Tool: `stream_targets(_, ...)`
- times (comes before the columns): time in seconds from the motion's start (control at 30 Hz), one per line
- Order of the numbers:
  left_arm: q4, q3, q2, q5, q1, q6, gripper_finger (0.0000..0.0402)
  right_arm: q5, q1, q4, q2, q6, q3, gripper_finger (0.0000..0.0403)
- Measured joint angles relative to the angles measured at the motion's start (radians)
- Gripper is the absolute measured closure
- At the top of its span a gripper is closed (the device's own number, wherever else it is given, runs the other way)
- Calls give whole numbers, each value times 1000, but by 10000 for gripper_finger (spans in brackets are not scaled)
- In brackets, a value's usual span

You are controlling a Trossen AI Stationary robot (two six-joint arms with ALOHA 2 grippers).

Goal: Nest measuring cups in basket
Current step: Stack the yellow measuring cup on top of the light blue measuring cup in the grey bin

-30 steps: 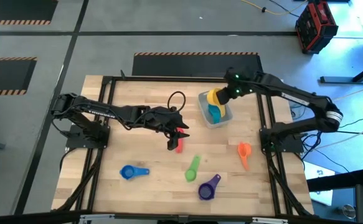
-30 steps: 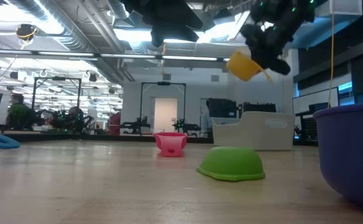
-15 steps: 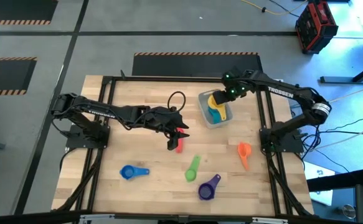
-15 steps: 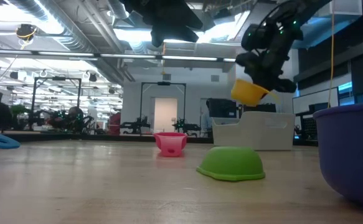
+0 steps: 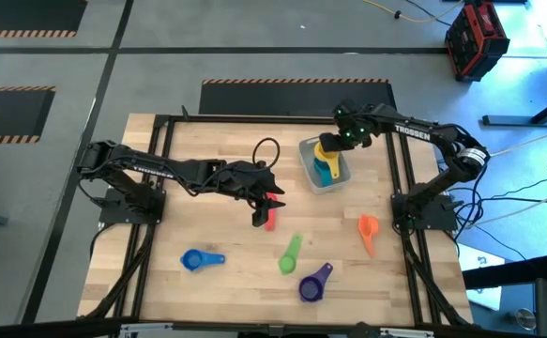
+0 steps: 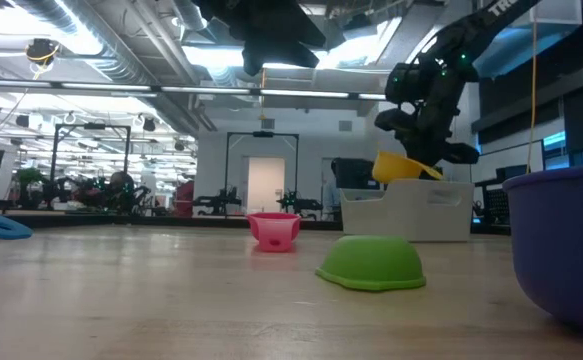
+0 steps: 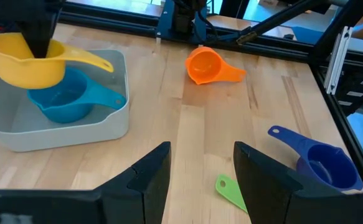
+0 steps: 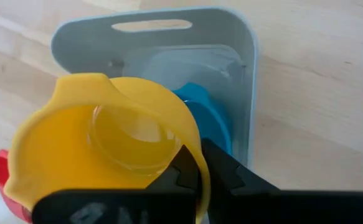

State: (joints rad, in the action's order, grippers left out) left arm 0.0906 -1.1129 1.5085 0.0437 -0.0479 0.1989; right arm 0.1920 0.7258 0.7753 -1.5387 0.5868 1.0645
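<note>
My right gripper (image 5: 335,143) is shut on the yellow cup (image 5: 324,150), which hangs just above the grey basket (image 5: 308,175) at the table's far right. The teal cup (image 7: 60,102) lies in the basket (image 7: 75,134), under the yellow cup (image 7: 25,59). My left gripper (image 5: 262,201) is open and hovers high over the red cup (image 5: 269,220), which stands on its base mid-table. The blue cup (image 5: 194,260), green cup (image 5: 289,255), purple cup (image 5: 312,284) and orange cup (image 5: 368,228) lie on the near half; the green one (image 6: 371,262) rests bowl-down. My right gripper pinches the yellow cup's bowl wall at the rim (image 8: 197,155), one finger (image 8: 176,175) inside the bowl and one outside. It comes from above, pointing down. The cup is lifted clear, mouth up and nearly level, its handle (image 7: 94,60) sticking out free over the basket.
Black frame rails run along the table's left, right and far edges. A black cable loop (image 5: 266,150) lies left of the basket. Bare wood lies between the red cup and the basket. Beyond the table's far edge the room shows, with equipment and a seated person far off.
My right gripper has come down toward the basket with the yellow cup, and the cup has gone from tilted to nearly level, now just over the basket's rim. The left arm and the other cups have stayed put.
</note>
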Motion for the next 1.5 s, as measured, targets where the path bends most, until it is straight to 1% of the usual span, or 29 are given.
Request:
stream_targets(0.27, 0, 0, 0, 0, 0, 0, 234, 32, 0, 11, 0, 57, 0, 394)
stream_targets(0.47, 0, 0, 0, 0, 0, 0, 234, 39, 0, 59, -1, 60, 0, 394)
stream_targets(0.63, 0, 0, 0, 0, 0, 0, 234, 45, 0, 57, -29, 74, 0, 394)
stream_targets(0.93, 1, 0, 0, 0, 0, 0, 234, 55, 6, 43, -104, 71, -1, 394)
stream_targets(1.17, 1, 0, 0, 0, 0, 0, 234, 55, 11, 34, -109, 58, -1, 383)
stream_targets(1.5, 7, 0, 0, 0, 0, 0, 234, 56, 10, 29, -109, 22, -1, 379)
